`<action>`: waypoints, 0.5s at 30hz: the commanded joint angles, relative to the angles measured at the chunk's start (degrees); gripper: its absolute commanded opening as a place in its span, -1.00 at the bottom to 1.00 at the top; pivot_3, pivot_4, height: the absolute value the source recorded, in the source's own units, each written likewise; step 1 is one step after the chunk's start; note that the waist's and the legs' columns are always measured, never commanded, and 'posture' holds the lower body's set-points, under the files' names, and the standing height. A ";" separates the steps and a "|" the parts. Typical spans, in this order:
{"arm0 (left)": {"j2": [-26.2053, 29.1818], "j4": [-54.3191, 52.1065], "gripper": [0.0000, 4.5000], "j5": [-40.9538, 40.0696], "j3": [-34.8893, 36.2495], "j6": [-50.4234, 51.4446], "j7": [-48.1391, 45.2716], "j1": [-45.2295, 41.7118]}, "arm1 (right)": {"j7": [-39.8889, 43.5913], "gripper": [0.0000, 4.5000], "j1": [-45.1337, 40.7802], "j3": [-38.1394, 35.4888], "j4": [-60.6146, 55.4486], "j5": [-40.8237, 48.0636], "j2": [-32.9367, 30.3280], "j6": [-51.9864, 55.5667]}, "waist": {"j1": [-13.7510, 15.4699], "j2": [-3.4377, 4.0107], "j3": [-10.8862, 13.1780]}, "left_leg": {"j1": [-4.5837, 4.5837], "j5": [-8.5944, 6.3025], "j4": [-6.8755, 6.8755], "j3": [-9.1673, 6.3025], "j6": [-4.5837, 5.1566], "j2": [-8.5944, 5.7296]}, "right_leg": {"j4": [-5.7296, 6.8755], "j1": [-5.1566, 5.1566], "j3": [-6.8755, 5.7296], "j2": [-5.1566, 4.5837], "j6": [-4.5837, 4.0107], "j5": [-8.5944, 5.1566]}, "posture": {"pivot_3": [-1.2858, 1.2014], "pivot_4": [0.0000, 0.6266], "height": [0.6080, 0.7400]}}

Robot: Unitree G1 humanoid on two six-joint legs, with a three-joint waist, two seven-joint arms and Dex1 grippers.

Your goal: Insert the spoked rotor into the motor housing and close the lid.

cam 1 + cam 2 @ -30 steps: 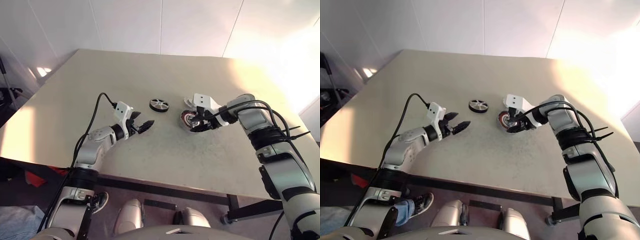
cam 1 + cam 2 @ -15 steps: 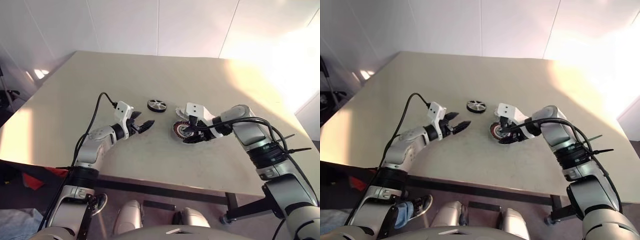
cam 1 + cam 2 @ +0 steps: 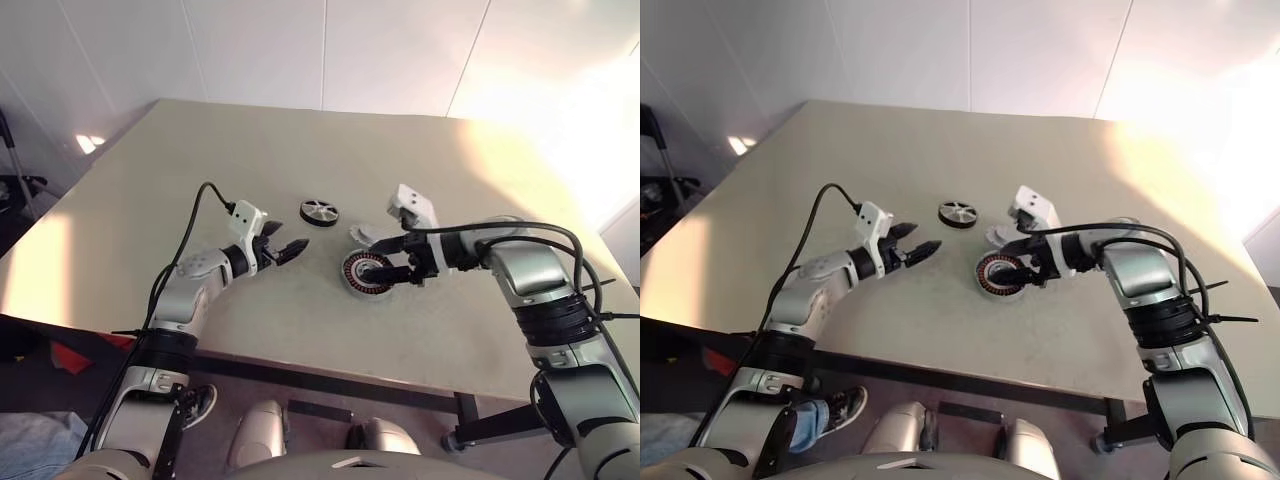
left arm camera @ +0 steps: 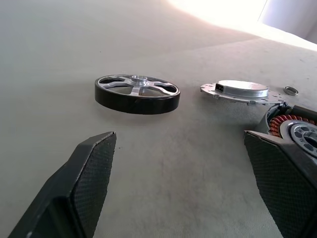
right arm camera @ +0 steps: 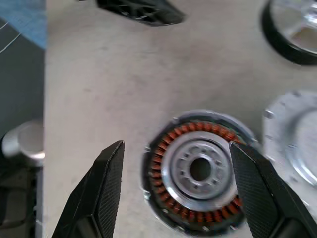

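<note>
Motor housing point(image 3: 366, 274) now flat, released, copper-wound.

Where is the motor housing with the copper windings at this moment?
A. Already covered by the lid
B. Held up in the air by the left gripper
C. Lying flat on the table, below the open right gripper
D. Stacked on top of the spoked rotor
C: the motor housing lies flat on the table with its windings facing up, and the right gripper is above it with its fingers spread, not touching it.
</note>
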 commanded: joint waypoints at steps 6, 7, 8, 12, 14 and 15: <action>0.25 1.53 0.94 0.61 -0.67 -2.05 -2.46 -3.13 | -10.16 0.69 -1.96 -6.27 16.21 -1.79 -6.42 -10.54 | -0.10 0.01 0.00 | 0.02 0.02 -0.01 0.00 -0.04 -0.01 | 0.02 0.00 -0.01 0.00 0.00 0.00 | 0.03 -1.00 1.00; 0.31 1.78 0.94 0.68 -0.73 -2.16 -2.70 -3.29 | -10.53 0.69 -1.57 -6.18 17.17 -1.96 -7.08 -11.46 | -0.14 0.02 0.00 | 0.02 0.02 -0.02 0.00 -0.04 -0.01 | 0.00 0.01 -0.01 0.00 0.00 0.00 | 0.03 -1.00 1.00; 0.36 1.95 0.94 0.75 -0.78 -2.24 -2.89 -3.38 | -10.91 0.69 -1.28 -6.00 18.09 -2.15 -7.61 -12.50 | -0.16 0.02 0.00 | 0.02 0.02 -0.03 0.00 -0.03 -0.02 | 0.00 0.00 -0.01 0.00 0.00 0.00 | 0.03 -1.00 1.00; 0.40 2.27 0.94 0.95 -0.82 -2.40 -3.21 -3.58 | -12.14 0.69 -1.21 -5.57 22.35 -2.49 -8.49 -15.28 | -0.49 0.02 0.00 | -0.01 0.00 -0.04 0.00 0.01 -0.01 | -0.01 -0.05 -0.01 0.01 0.00 0.00 | 0.03 -1.00 1.00; 0.41 2.28 0.94 1.04 -0.78 -2.42 -3.32 -3.62 | -12.56 0.69 -1.01 -5.36 23.92 -2.55 -8.40 -16.17 | -0.45 0.03 0.00 | -0.02 0.01 -0.04 0.01 0.01 0.00 | 0.00 -0.07 -0.01 0.01 0.00 0.00 | 0.03 -1.00 1.00; 0.41 2.29 0.94 1.11 -0.76 -2.44 -3.37 -3.62 | -12.65 0.69 -0.87 -5.23 24.36 -2.51 -8.25 -16.53 | -0.39 0.03 0.00 | -0.02 0.01 -0.04 0.01 0.01 0.00 | 0.01 -0.07 -0.02 0.01 -0.01 0.00 | 0.03 -1.00 1.00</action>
